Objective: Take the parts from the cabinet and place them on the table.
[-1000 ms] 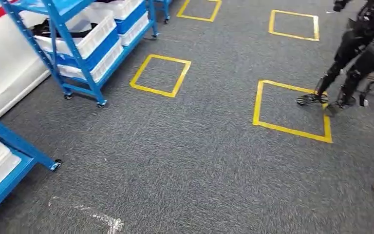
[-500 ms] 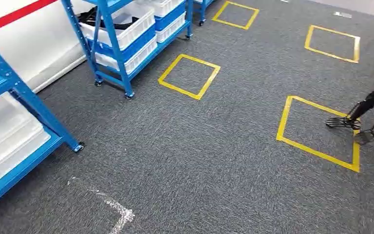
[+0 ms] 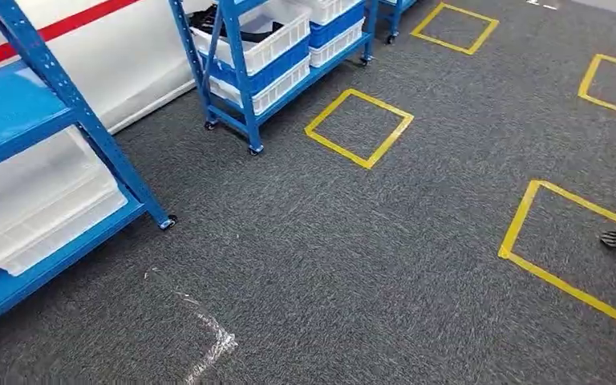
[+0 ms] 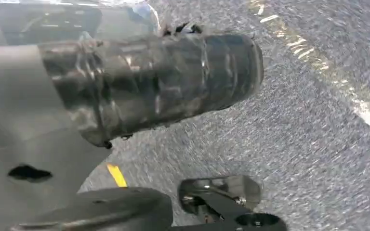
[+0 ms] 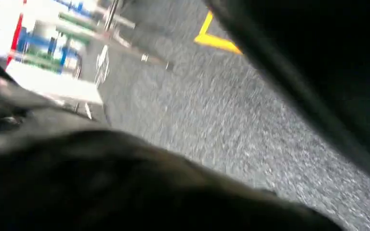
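Robot walking w/ a wrapped part in its left hand; bench not in sight.

Left hand (image 4: 53,120) holds a part (image 4: 164,82) wrapped in clear plastic film, showing behind the hand's dark taped finger, above grey carpet (image 3: 353,265). Prob. light and fairly stiff, but the film looks slippery; best gripped round the middle, not the ends. Right hand: wrist view too dark and blurred, can't tell its state. Blue cabinet (image 3: 245,64) w/ white bins (image 3: 265,40) stands well apart, at the wall.
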Controlling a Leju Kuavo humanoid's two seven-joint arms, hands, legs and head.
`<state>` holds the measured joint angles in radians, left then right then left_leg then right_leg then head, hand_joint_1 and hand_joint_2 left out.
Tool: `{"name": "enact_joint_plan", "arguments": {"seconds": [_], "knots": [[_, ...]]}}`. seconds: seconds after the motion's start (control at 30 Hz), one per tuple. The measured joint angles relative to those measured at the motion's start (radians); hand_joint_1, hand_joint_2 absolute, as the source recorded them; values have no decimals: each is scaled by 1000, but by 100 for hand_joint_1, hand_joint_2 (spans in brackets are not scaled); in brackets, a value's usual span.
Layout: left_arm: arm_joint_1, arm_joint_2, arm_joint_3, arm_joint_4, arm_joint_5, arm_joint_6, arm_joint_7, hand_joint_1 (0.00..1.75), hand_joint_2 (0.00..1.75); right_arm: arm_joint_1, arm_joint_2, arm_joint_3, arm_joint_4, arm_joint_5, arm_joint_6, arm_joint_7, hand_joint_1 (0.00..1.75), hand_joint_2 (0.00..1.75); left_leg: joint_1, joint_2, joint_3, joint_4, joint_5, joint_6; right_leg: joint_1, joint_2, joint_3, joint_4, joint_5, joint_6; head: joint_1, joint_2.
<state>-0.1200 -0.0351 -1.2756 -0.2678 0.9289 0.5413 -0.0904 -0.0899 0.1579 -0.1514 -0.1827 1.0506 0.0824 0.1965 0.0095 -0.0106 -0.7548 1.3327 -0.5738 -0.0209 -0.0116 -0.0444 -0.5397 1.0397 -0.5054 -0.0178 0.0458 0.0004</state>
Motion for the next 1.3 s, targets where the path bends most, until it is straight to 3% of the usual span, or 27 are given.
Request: {"name": "enact_joint_plan", "arguments": {"seconds": [0.07,0.1,0.13,0.17,0.27,0.3,0.33,0.37,0.4,0.47,0.5,0.57,0.6,0.63,0.67,0.77,0.8,0.83,0.87,0.93,1.0,1.03,1.1,1.13,1.17,1.27,1.3], "knots": [[3,-2,3,0,0,2,0,0,0,-1,2,10,0,0,0,-1,0,0,-2,8,60,-115,72,10,4,-22,6,0,-5,-1,0,0],[3,-3,7,0,0,3,2,0,0,-2,3,16,0,0,0,-1,0,0,-7,30,114,-215,117,20,5,-33,12,0,-9,0,0,0],[2,-3,14,0,1,5,3,0,0,-2,6,22,0,0,0,-1,0,0,-20,87,147,-286,122,31,5,-41,16,-1,-12,3,0,0],[-3,-5,19,0,5,6,5,0,0,-1,6,24,0,0,0,-1,0,0,-31,91,159,-297,117,35,12,-50,16,1,-17,10,-1,0],[1,-7,27,0,9,9,15,0,0,-5,11,32,-1,0,0,-1,0,0,-33,55,151,-301,121,44,11,-82,25,-9,-18,20,0,0],[3,-8,29,0,9,9,18,0,0,-9,11,36,-3,0,0,-1,0,0,-19,43,165,-322,130,52,13,-76,28,-5,-27,28,0,0],[5,-9,30,0,9,11,19,0,0,-8,11,38,-4,0,0,-1,0,0,-19,35,172,-333,135,53,8,-13,22,15,-40,33,1,0],[3,-10,32,0,9,11,21,0,0,-6,11,42,-4,0,0,-1,0,0,-17,25,172,-333,136,57,6,22,-2,70,-74,33,2,0],[0,-11,36,0,9,11,21,0,175,-3,11,46,-4,-1,0,-1,0,0,-16,12,170,-333,138,61,5,35,-41,148,-112,35,1,0],[0,-17,44,0,13,11,22,0,175,-2,10,50,-4,-1,0,-1,0,0,-16,-13,169,-331,137,61,2,40,-109,274,-150,40,1,0],[1,-17,46,0,19,11,24,0,175,-2,10,51,-4,-2,-2,-1,0,0,-15,-27,170,-330,137,61,1,40,-118,279,-132,42,1,0],[3,-19,51,0,30,11,24,0,175,-3,10,54,-4,-3,-5,-2,0,0,-9,-59,171,-321,134,55,-7,45,-70,154,-39,47,1,0],[3,-19,53,0,34,11,23,0,175,-3,10,56,-4,-4,-11,-2,0,0,-6,-74,170,-313,130,49,-13,61,-34,69,7,51,1,0],[3,-19,54,0,39,11,22,0,175,0,11,59,-3,-4,-15,-3,0,0,-6,-84,161,-305,125,42,-21,116,-16,29,2,56,2,0],[0,-20,55,0,40,11,21,0,175,2,11,62,-4,-4,-22,-8,0,0,-8,-98,149,-286,123,36,-20,137,-19,13,-3,51,0,0],[6,-22,68,0,40,8,12,0,175,2,11,71,-4,-3,-29,-33,0,0,-3,-129,142,-298,135,19,-11,102,-15,17,1,31,0,0],[7,-22,69,0,40,7,10,0,175,2,13,75,-4,0,-29,-42,0,0,-2,-122,133,-293,133,17,-18,86,-13,9,6,21,0,0],[9,-25,69,0,40,6,9,0,175,2,13,78,-4,3,-29,-45,0,0,-8,-65,124,-269,115,15,-16,76,-10,7,9,17,-1,0],[6,-26,69,0,40,4,9,0,175,2,14,80,-4,8,-27,-50,0,0,-9,-30,97,-212,81,11,-14,64,-11,5,10,12,-3,0],[-3,-28,70,0,40,1,11,0,175,4,14,90,-4,14,-21,-50,0,0,-6,-6,23,-56,11,7,-6,29,-13,5,8,7,-3,0],[-3,-31,72,0,40,0,12,0,175,4,14,101,-4,14,-20,-50,0,0,-6,-2,0,-4,9,7,-2,-1,-12,5,6,4,-3,0],[-1,-31,72,0,40,0,12,0,175,4,14,105,-4,13,-20,-50,0,0,-6,1,22,-42,38,8,-1,-14,-11,5,5,3,-3,0],[2,-31,76,0,40,-1,8,0,175,3,14,112,-4,10,-23,-50,0,0,-8,20,115,-207,117,17,1,-37,-7,5,1,4,-3,0],[1,-31,77,0,39,-3,7,0,175,3,14,117,-4,9,-23,-50,0,0,-13,61,149,-274,123,24,2,-46,-3,5,-1,6,-3,0],[-1,-31,77,0,37,-4,6,0,175,4,14,121,-5,7,-24,-50,0,0,-30,80,161,-298,112,28,10,-56,-4,7,-5,14,-3,0],[1,-31,78,-1,33,-5,6,0,175,1,16,129,-5,-6,-29,-50,0,0,-32,47,155,-299,117,42,7,-87,6,-4,-4,23,-1,0],[3,-31,78,-1,28,-8,7,0,175,-3,16,130,-9,-12,-37,-50,0,0,-22,34,173,-319,126,51,11,-87,12,-3,-11,33,-2,0]]}}
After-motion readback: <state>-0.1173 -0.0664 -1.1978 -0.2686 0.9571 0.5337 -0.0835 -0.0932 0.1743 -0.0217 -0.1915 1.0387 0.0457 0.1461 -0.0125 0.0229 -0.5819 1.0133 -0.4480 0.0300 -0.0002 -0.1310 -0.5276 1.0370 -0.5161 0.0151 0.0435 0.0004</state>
